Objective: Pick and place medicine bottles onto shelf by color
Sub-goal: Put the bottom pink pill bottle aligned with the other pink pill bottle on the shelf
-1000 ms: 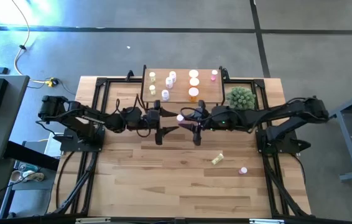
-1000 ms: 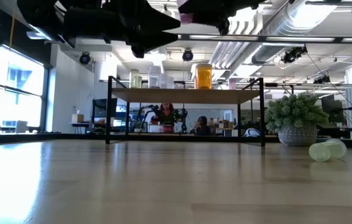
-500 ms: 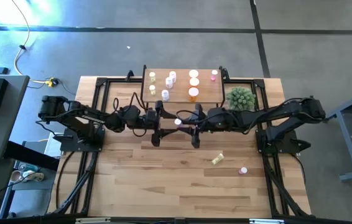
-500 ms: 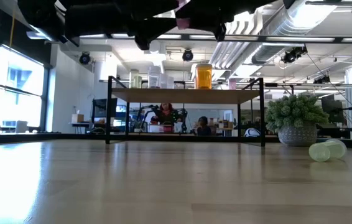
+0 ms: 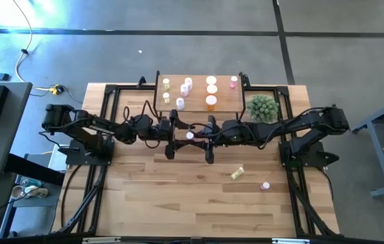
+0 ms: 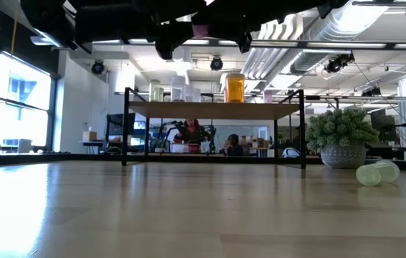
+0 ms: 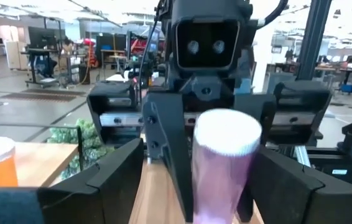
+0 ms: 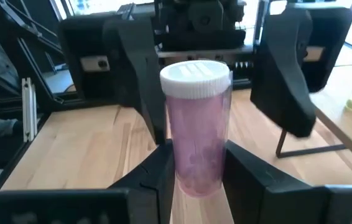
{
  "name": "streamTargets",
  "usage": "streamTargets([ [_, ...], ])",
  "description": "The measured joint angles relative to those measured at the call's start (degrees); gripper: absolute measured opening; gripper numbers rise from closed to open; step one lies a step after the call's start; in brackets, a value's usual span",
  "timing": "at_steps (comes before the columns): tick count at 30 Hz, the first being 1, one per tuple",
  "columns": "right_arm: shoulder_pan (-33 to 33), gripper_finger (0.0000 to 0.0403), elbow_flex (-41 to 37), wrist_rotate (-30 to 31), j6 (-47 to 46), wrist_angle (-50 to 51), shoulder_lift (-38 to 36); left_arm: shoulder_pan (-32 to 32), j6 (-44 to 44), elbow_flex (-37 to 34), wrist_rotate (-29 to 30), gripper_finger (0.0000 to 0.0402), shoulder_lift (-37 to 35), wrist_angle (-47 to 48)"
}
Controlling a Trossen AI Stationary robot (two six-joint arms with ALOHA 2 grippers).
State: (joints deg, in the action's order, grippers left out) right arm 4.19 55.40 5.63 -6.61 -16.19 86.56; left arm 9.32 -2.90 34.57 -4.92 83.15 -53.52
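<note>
The right gripper (image 8: pixel 196 171) pinches a pink bottle (image 8: pixel 196 127) upright above the table (image 5: pixel 178 196). The left gripper (image 7: pixel 194 180) faces it, fingers spread either side of the bottle, in front of the shelf (image 5: pixel 222 102).

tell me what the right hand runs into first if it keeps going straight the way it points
Most likely the left hand. The right hand, shut on the pink bottle, points straight at it, and the left hand's open fingers already flank the bottle's cap end; exact depth is unclear.

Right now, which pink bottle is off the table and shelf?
The pink bottle clamped in the right gripper, held up between both arms, the open left gripper facing it. Another pink one stands on the shelf; a third sits on the tabletop.
</note>
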Motion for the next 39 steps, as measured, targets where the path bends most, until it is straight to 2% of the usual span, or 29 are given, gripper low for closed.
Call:
streamTargets([
  [7,0.1,0.0103,0.0,0.0,-0.4,0.0,0.0,0.0,-0.1,0.0,0.0,0.0249,0.0,0.3],
  [20,0.0,0.0103,0.0,-0.2,0.1,0.2,0.0,-0.1,-0.1,0.0,-0.3,0.0158,0.0,1.0],
  [33,-0.1,0.0103,0.0,0.1,0.2,0.2,0.0,-0.1,0.1,0.0,-0.3,0.0111,0.0,1.0],
  [39,-0.1,0.0103,0.0,0.1,0.5,0.3,0.0,-0.1,0.1,0.0,-0.2,0.0104,0.0,1.0],
])
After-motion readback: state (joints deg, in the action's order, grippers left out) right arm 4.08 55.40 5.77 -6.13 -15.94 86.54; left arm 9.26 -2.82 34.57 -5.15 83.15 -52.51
